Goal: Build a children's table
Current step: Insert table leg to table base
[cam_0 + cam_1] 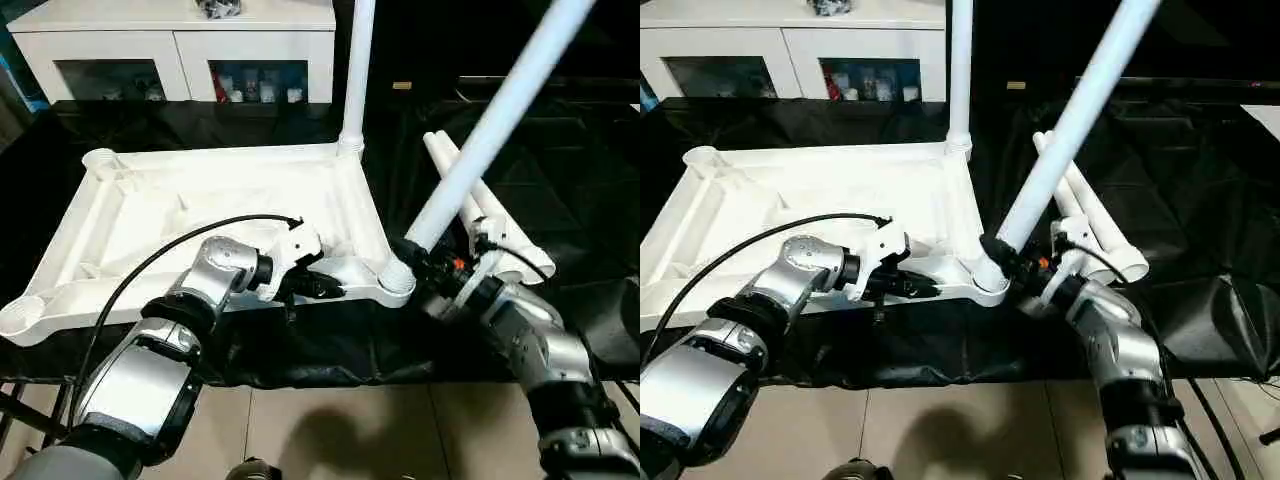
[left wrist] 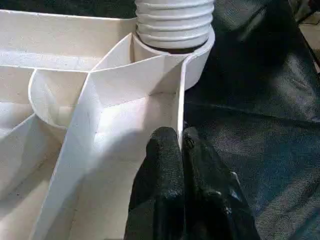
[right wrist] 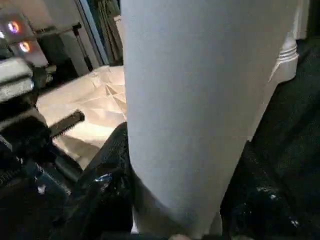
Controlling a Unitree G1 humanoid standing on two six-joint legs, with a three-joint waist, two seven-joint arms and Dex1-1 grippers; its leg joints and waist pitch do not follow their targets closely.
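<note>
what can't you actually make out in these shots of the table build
- Upper ends of the upright leg and the tilted leg held by the right gripper: cut off by the top edge of both eye views.
- How deep the tilted leg sits in the near corner socket: hidden by the gripper in the eye views; the left wrist view shows its ribbed end in the collar.
- Items behind the cabinet glass: too small.

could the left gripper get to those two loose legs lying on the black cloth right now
Probably not: the left gripper is shut on the tabletop's rim, and the right gripper with its tilted leg blocks the loose legs.
</note>
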